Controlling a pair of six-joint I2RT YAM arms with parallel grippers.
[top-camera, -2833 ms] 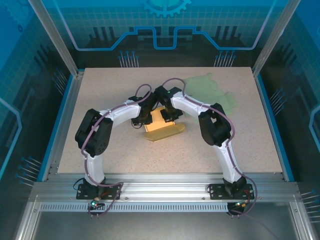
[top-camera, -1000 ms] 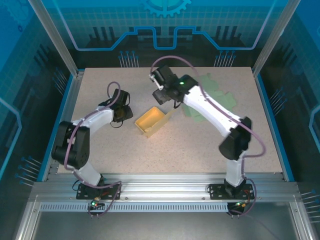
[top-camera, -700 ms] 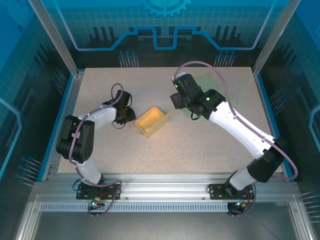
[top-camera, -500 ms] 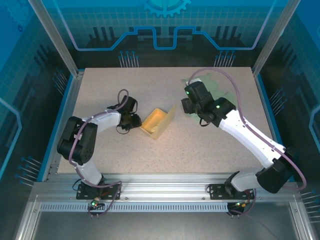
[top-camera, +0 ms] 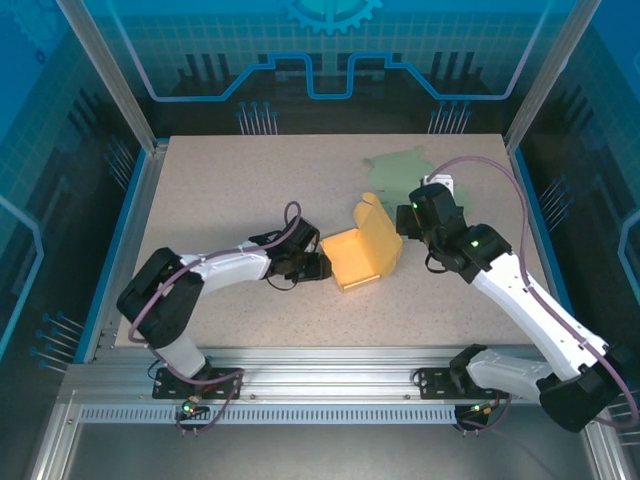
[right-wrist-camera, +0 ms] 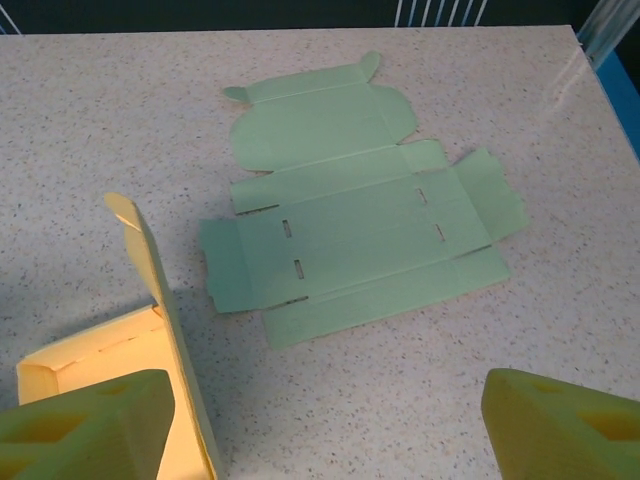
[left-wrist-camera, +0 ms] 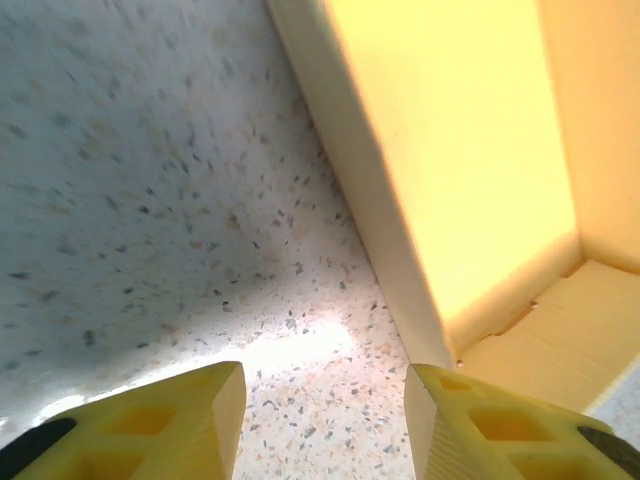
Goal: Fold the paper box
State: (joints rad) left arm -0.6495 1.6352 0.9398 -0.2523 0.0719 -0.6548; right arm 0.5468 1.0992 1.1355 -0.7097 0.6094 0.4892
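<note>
- The speckled beige table (top-camera: 250, 190) carries everything. It sits inside a blue-walled enclosure with an aluminium frame.
- The white right arm (top-camera: 530, 310) reaches from its base at the near edge, bends far out to the right, and comes back toward the middle of the table.
- The white left arm (top-camera: 225, 268) lies low over the table and stretches rightward toward the centre.
- A flat pale-green die-cut paper sheet (right-wrist-camera: 360, 220) lies unfolded on the table. It is toward the far right in the top view (top-camera: 398, 172), beyond the yellow box and apart from it.
- The yellow paper box (top-camera: 365, 255) sits near the middle of the table, between the two grippers, with its tray open to the top.
  - Its lid flap (right-wrist-camera: 160, 300) stands upright on the side nearer the right arm.
  - The left wrist view shows one tray wall and an inner corner close up (left-wrist-camera: 450, 180).
- The right gripper (right-wrist-camera: 320, 430) hangs just right of the box with its yellow fingers (right-wrist-camera: 85, 425) spread wide and nothing clamped.
  - The upright lid flap stands below and beyond the fingers, seen beside the finger on the left of that picture.
  - In the top view this gripper (top-camera: 405, 222) is right beside the flap.
- The left gripper (left-wrist-camera: 320, 420) is low over the table at the box's left side (top-camera: 318, 266).
  - Its yellow fingers (left-wrist-camera: 140, 430) are parted with bare table between them, holding nothing.
  - The box wall lies just ahead of the finger on the right of that picture.
</note>
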